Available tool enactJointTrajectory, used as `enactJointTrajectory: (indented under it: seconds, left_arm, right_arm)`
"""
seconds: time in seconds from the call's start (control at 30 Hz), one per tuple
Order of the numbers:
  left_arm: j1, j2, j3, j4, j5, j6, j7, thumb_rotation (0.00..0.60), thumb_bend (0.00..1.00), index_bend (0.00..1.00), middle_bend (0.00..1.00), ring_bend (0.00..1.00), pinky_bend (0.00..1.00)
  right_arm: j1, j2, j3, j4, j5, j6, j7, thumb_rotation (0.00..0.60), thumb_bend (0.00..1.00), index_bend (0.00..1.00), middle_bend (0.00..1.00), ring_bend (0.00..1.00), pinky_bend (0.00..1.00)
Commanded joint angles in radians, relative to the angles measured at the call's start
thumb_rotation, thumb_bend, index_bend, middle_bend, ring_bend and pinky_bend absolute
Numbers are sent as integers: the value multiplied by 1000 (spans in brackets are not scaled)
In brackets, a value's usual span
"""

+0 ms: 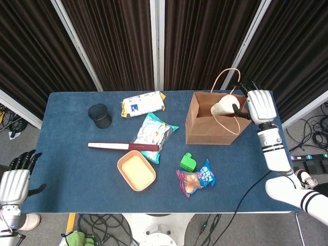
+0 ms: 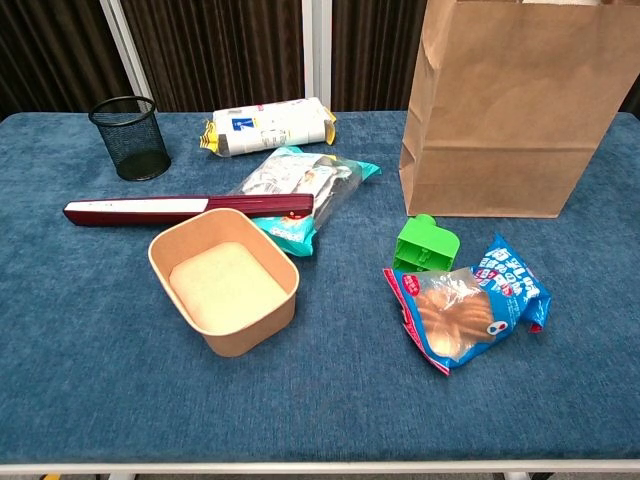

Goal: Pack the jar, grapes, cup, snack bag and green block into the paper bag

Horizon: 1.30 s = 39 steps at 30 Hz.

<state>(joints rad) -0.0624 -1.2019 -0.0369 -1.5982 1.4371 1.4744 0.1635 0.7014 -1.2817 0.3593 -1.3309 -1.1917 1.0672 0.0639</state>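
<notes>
Dark blue desk (image 1: 72, 174). Brown paper bag (image 1: 205, 128), upper right. White cup (image 1: 223, 108) in the bag's mouth, beside open white right hand (image 1: 259, 105). Bright green block (image 2: 425, 243), centre right. Blue, red and white snack bag (image 2: 465, 312) with orange contents. Black mesh holder (image 2: 130, 137), upper left. Tan bowl (image 2: 225, 280). Maroon bar (image 2: 185, 208). Yellow and white packet (image 2: 268, 127); teal and white packet (image 2: 300, 190).

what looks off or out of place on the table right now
Nothing is spilled or damaged. The one unusual thing is the cup, lying on its side in the mouth of the open paper bag. The snack bag and green block lie beside each other on the table, unpacked.
</notes>
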Motion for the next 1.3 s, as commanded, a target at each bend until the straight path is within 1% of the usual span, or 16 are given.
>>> enactJointTrajectory:
  seconds: [0.03,0.13,0.23,0.3,0.4,0.47,0.57,0.73,0.83,0.9,1.0,1.03,1.1,1.17,1.2,1.3]
  left_arm:
    - [0,0,0,0,0,-1,-1,600,68,208,197,135,183]
    - [0,-2,1,1,1,1,0,600,66,209,197,135,183]
    - [0,-1,0,2,1,0,-1,600,66,208,197,135,183]
    - [0,-1,0,1,1,0,-1,600,66,209,197,135,183]
    - [-3,-2,0,1,4,0,1,600,67,209,197,135,183]
    - [-8,-1,-2,-2,8,-3,4,600,66,208,197,135,182]
    - [-12,1,-3,-7,14,-4,9,600,67,209,197,135,182]
    - [-13,6,-2,-17,17,-2,17,600,67,208,197,135,183]
    - [-10,8,-1,-22,18,3,19,600,67,208,197,135,182]
    - [-8,9,0,-24,19,7,20,600,67,208,197,135,183]
    - [-4,10,3,-26,18,10,19,600,66,208,197,135,182]
    - [-2,10,4,-25,17,10,18,600,66,208,197,135,182]
    - [0,9,5,-24,14,10,16,600,67,208,197,135,183]
    - [1,8,5,-22,12,10,12,600,68,208,197,135,183]
    - [2,8,5,-20,11,10,10,600,68,208,197,135,183]
    - [3,5,7,-14,11,10,3,600,67,208,197,135,183]
  right_arm:
    - [-9,15,7,-20,2,13,12,600,95,38,187,25,192]
    - [-38,31,16,-50,-34,74,79,600,89,28,196,26,189]
    - [-85,66,2,-105,-122,147,213,600,91,41,249,36,191]
    - [-124,99,-24,-134,-204,205,309,600,94,96,302,77,228]
    - [-178,128,-69,-155,-316,304,426,600,115,227,397,178,347]
    - [-210,151,-111,-170,-395,358,521,600,131,296,438,220,391]
    - [-246,183,-176,-183,-508,425,613,600,141,336,454,226,396]
    - [-272,210,-263,-193,-652,490,660,600,148,341,456,226,396]
    - [-265,215,-305,-201,-720,487,650,600,150,341,448,226,396]
    - [-252,211,-327,-206,-752,459,614,600,150,341,439,226,396]
    - [-227,203,-353,-216,-765,364,513,600,150,334,414,224,397]
    - [-219,199,-358,-221,-757,324,470,600,147,316,400,218,398]
    - [-199,190,-368,-237,-722,207,354,600,113,241,356,184,391]
    - [-176,176,-374,-263,-670,84,248,600,49,150,293,132,358]
    - [-168,163,-373,-269,-647,46,213,600,21,121,267,107,329]
    - [-155,96,-364,-248,-589,-27,114,600,0,103,245,80,273]
